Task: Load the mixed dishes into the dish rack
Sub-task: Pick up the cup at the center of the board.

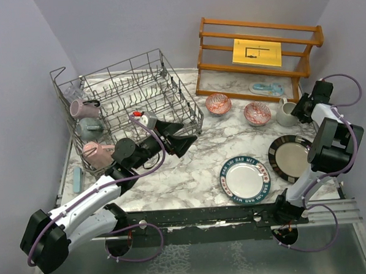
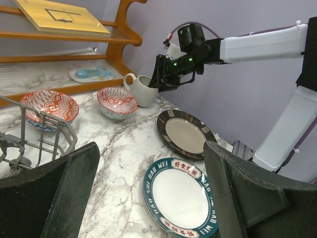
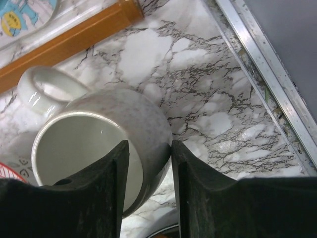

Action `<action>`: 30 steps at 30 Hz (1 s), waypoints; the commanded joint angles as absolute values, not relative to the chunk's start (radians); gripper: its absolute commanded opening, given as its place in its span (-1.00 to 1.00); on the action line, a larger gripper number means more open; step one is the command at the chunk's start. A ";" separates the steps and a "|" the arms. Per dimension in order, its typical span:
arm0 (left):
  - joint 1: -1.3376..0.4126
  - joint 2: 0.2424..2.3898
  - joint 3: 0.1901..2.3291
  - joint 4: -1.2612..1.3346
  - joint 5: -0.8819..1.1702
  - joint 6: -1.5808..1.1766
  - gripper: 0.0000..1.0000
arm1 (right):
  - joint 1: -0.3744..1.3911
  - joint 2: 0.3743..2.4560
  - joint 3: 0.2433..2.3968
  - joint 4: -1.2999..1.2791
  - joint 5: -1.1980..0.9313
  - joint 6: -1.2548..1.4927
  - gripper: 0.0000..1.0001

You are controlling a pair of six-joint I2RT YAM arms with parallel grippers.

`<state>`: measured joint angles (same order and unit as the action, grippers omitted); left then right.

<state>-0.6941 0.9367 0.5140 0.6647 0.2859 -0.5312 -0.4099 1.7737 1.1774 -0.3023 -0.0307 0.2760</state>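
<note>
Mugs (image 1: 87, 126), three glazed ones, are sitting in the wire dish rack (image 1: 137, 84), far left; two patterned bowls (image 1: 218, 103) and two round plates (image 1: 245, 178) are waiting outside. We are closing on the wall of the glossy white mug (image 3: 131, 111), far right, with our right gripper (image 3: 148, 148); our left gripper (image 2: 151, 163) is hanging open.

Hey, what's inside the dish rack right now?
Along the dish rack's left side lie a mauve mug, a grey mug and a pink mug. The left gripper covers part of its near edge.
</note>
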 commanded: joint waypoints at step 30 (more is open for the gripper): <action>-0.696 1.005 0.538 0.774 0.305 -0.633 0.76 | -0.447 1.463 0.982 0.002 -0.319 0.101 -0.99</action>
<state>-0.6941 0.9932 0.5140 0.7055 0.2848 -0.5945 -0.4404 1.5631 0.9958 -0.1596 -0.1757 0.1368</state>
